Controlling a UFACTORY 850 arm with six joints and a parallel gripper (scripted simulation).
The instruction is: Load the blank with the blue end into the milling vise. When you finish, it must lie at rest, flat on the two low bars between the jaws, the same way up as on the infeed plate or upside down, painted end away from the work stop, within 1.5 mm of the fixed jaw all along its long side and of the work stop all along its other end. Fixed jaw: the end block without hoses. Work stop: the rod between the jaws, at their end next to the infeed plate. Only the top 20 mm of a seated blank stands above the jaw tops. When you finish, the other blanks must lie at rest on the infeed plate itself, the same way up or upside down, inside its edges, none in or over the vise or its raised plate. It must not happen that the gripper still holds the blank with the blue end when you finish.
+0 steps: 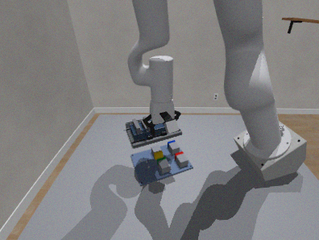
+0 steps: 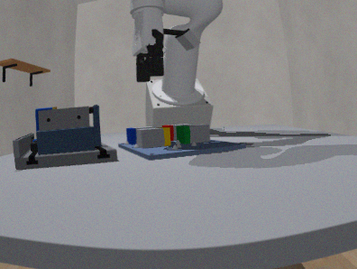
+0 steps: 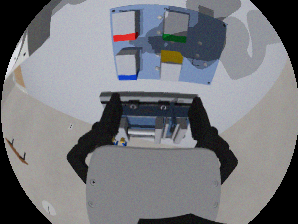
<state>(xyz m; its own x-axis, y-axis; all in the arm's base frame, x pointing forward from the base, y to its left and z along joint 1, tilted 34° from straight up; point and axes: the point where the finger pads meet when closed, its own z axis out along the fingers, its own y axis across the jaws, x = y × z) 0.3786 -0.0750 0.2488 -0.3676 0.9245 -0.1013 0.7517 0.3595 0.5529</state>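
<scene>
Gripper (image 2: 145,77) high above vise (image 2: 68,131), fingers fully apart, empty; blue-ended blank (image 1: 172,147) on infeed plate (image 1: 138,161) beside red, yellow, green ones; nothing loaded yet; pick, carry, seating all remaining.

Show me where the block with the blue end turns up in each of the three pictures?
Top view: the blue-ended blank lies at the far right corner of the infeed plate, nearest the vise.
Exterior view: it is leftmost on the plate, blue end toward the vise.
Wrist view: it sits lower left on the plate, just above the vise.
Shared landmark: the red-ended blank beside it.
</scene>
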